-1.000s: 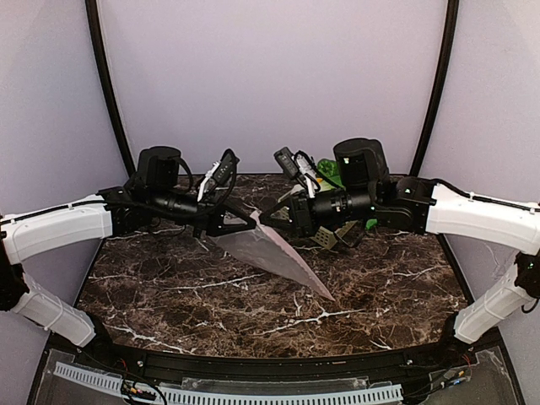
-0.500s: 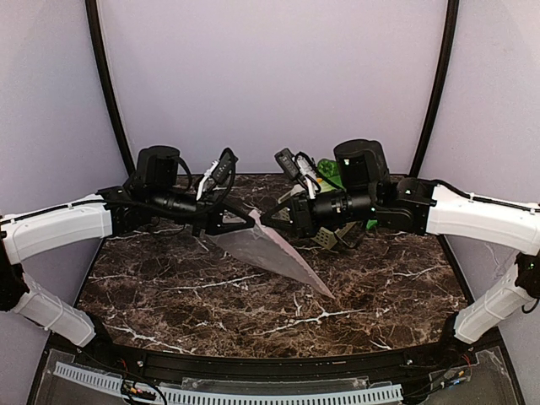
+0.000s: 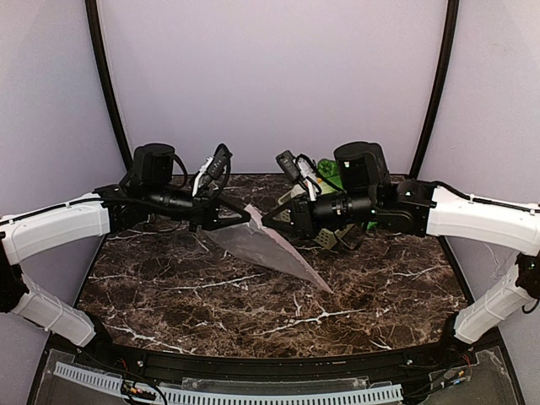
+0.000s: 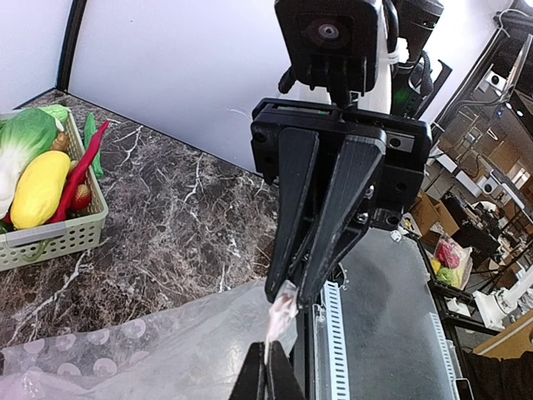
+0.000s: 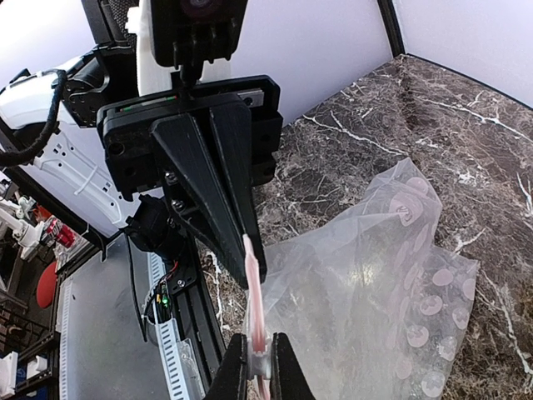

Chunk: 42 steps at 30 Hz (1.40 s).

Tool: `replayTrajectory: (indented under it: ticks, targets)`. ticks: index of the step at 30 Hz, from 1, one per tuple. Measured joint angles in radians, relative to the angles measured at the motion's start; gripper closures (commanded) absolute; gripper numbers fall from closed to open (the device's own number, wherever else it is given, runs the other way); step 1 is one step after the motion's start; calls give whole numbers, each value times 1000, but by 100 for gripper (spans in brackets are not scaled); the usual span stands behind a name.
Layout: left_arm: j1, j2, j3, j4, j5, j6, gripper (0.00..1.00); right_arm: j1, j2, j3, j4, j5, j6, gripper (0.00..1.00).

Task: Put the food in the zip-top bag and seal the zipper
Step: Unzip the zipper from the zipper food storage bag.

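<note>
Left pincer (image 5: 255, 265) and right pincer (image 4: 287, 293) both clench the zipper (image 5: 255, 308); the right arm (image 3: 405, 207) hides most food (image 4: 37, 187).

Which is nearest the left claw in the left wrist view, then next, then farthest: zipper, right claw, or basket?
1. zipper, pinched in the left claw, bottom centre.
2. right claw, just beyond, gripping the same strip.
3. basket, far left on the table.

left arm (image 3: 59, 224) inward, jaws clamped | right arm (image 3: 472, 211) inward, jaws clamped
</note>
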Motion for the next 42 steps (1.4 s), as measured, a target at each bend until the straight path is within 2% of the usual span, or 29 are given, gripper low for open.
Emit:
replayTrajectory:
  ticks: [42]
  targets:
    - [112, -45, 2, -35, -69, 1, 99, 0, 0, -15, -2, 16, 0, 100]
